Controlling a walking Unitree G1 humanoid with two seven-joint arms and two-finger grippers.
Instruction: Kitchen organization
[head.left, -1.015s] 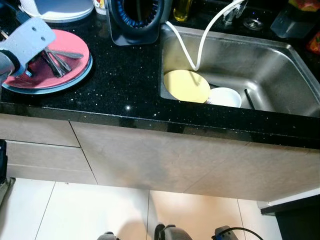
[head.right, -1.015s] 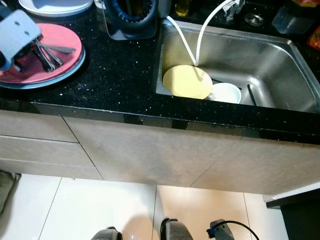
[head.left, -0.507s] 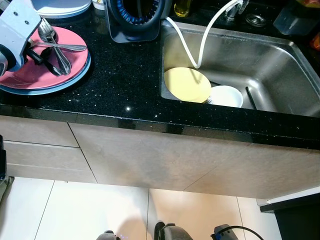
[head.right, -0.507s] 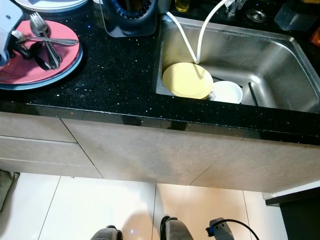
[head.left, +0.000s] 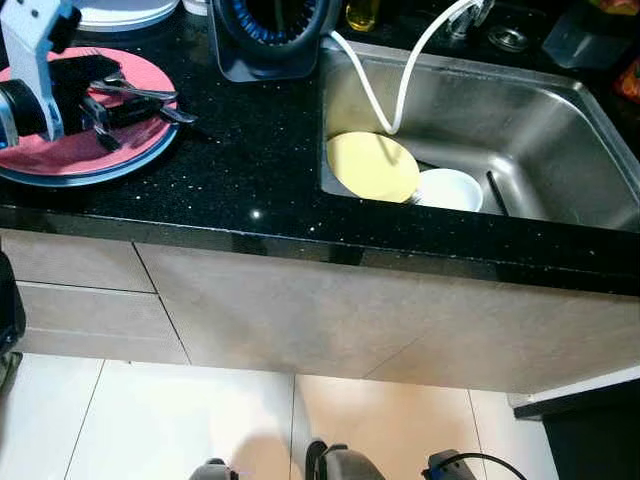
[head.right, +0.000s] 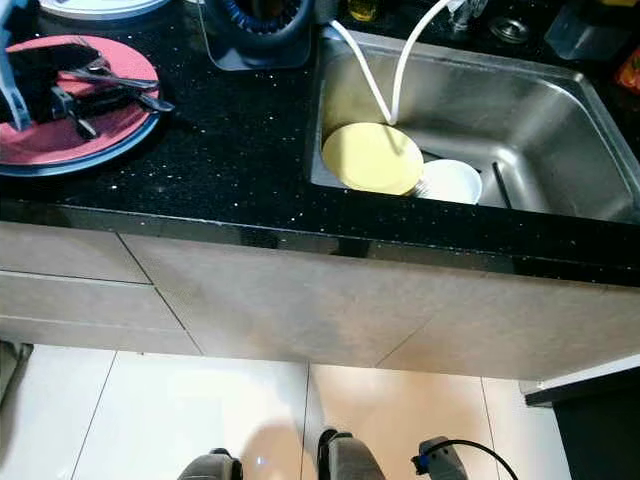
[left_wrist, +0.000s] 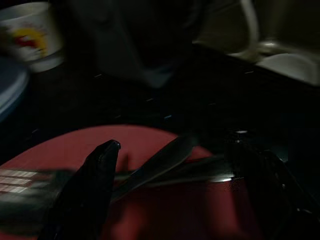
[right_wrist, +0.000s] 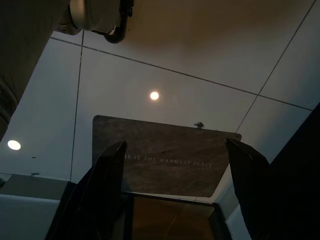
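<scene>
Nearest: pale tile floor (head.left: 130, 420), then beige cabinet fronts (head.left: 350, 320) under a black speckled counter (head.left: 250, 160).

L gripper (head.left: 125, 105) sits over the red plate (head.left: 60, 160) at the counter's left end, fingers spread wide, one either side of the cutlery (head.left: 135, 93). Wrist view: both black fingertips (left_wrist: 102, 160) well apart w/ the utensil handles lying between them; can't tell if the fingers touch the metal. Nothing clamped. Cutlery lies on the plate, long axis roughly across the counter, handles pointing toward the sink (head.left: 560, 170), tips past the plate rim. Exact pieces hard to make out – dark, blurred; the gripper body hides the far ends.

R gripper (right_wrist: 175, 165) hangs idle, fingers apart, over tile and a dark mat (right_wrist: 160, 155).

In the sink: yellow plate (head.left: 372, 167) leaning at the near wall, white bowl (head.left: 450, 190) just beside it, white hose (head.left: 400, 70) looping down. Farther back: black appliance (head.left: 270, 35), cut off at top; white plates (head.left: 125, 12) behind the red one.
</scene>
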